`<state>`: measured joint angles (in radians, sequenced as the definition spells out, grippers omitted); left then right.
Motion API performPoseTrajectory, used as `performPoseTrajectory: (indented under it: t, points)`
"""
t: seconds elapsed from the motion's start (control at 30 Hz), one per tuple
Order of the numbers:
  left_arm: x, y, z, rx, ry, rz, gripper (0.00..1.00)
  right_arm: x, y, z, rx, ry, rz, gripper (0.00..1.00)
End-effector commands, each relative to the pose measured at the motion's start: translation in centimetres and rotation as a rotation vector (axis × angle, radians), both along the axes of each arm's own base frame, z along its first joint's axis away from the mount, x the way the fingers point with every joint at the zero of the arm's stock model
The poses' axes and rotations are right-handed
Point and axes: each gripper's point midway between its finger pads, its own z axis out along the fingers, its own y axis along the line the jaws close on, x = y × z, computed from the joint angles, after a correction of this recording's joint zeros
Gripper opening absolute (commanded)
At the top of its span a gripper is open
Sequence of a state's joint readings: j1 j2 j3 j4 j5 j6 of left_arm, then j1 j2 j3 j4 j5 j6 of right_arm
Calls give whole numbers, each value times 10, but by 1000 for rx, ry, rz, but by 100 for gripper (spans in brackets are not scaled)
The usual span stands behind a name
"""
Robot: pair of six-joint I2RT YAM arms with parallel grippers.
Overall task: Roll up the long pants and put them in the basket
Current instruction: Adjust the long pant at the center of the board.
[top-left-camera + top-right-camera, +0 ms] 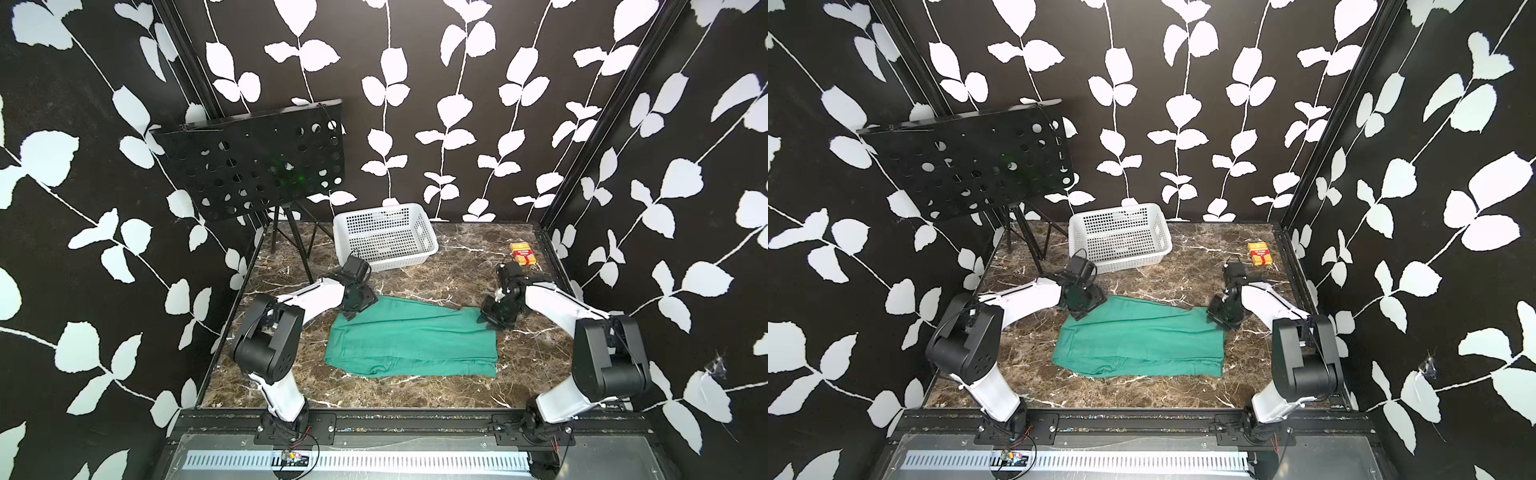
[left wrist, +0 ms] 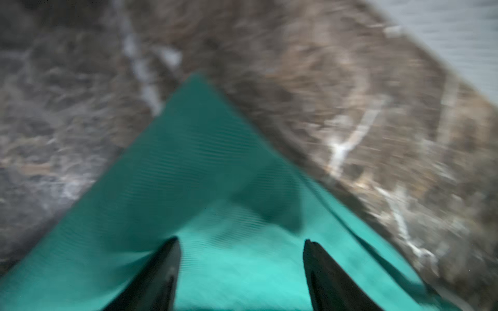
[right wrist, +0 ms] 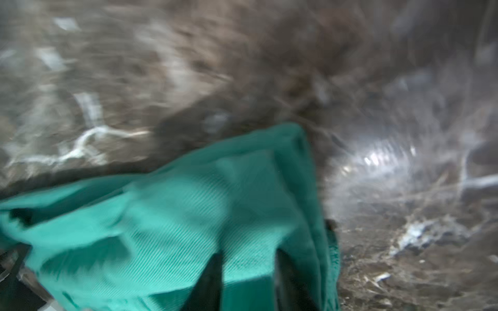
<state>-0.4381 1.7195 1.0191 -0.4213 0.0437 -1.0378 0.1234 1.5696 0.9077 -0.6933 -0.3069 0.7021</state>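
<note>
At the far left of your brown marble-patterned worktop [image 1: 457, 274], a black perforated metal music stand [image 1: 257, 162] rises on its tripod. Just right of it, the left jaws stand wide over the far left corner of the long pants [image 1: 411, 340], a large teal-green pair of soft woven cloth trousers. The wrist view shows their black fingers [image 2: 159, 277] apart, with flat cloth between them and nothing gripped. Behind them, a white perforated plastic basket [image 1: 386, 239] sits towards the back wall, apart from the pants. The pants [image 1: 1142, 340] lie flat and doubled over at the middle of the worktop in both top views. At their far right corner, the right jaws stand narrow, part open over the cloth [image 3: 188, 210]. Farthest right, a small yellow-and-red box [image 1: 523, 253] lies well apart.
</note>
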Motion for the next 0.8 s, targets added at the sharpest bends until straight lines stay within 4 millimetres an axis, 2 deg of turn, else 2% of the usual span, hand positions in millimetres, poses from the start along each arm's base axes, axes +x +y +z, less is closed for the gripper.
performPoseTrajectory:
  t: [0.0,0.07,0.13,0.23,0.3,0.37,0.47,0.53,0.6,0.7,0.77]
  points:
    - [-28,31,-21,62,95,190,72,-37,-23,-20,-75,118,-72,51]
    - [-46,44,-31,86,131,264,72,-36,-24,-19,-66,103,-68,55]
    - [-59,54,-36,105,150,314,73,-23,-26,-5,-76,52,-42,57]
    - [-66,61,-36,129,162,320,73,1,-28,37,-105,-106,-4,60]
    - [-68,62,-34,139,170,315,73,8,-20,70,-108,-208,51,63]
    - [-67,63,-32,142,166,321,73,0,-7,83,-85,-226,116,63]
    - [-69,67,-28,150,158,341,74,-34,16,83,-48,-152,222,62]
    - [-71,70,-26,161,155,352,73,-58,17,77,-48,-83,242,62]
    - [-73,73,-26,171,155,357,73,-81,8,71,-72,-30,210,61]
    - [-76,74,-27,175,159,354,73,-100,3,59,-67,-8,145,57]
    - [-77,74,-28,174,163,354,73,-105,6,50,-37,4,124,56]
